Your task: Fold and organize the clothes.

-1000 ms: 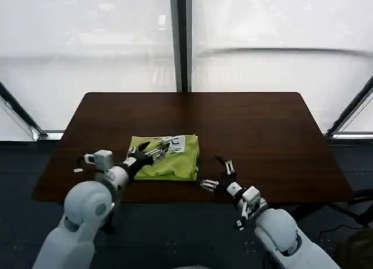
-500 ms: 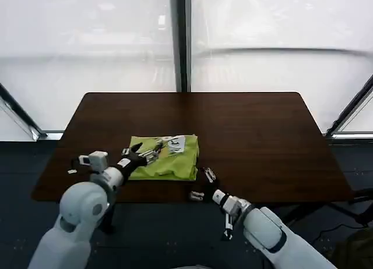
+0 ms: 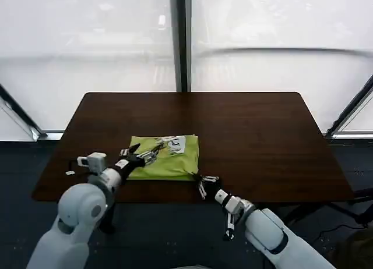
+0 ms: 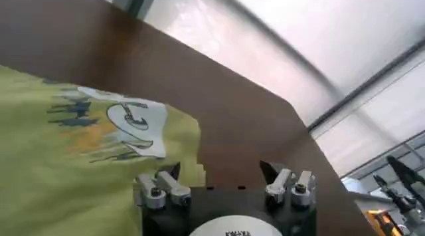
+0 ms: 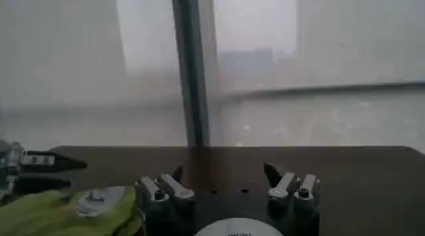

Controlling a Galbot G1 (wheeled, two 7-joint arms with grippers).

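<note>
Both claws open, empty. Right claw has swung in to the T-shirt lower-right corner, frame centre; left claw hovers over it. Corner grab likely next on the worktop.

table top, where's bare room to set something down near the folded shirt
The table is bare right of the T-shirt and behind it to the far edge. The front-left is crowded: left pincer over the shirt, right pincer at its front-right corner.

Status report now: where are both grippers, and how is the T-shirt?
Left gripper open, over folded T-shirt. Right gripper open, at shirt's near right corner. Shirt flat on table. Nothing in the way.
</note>
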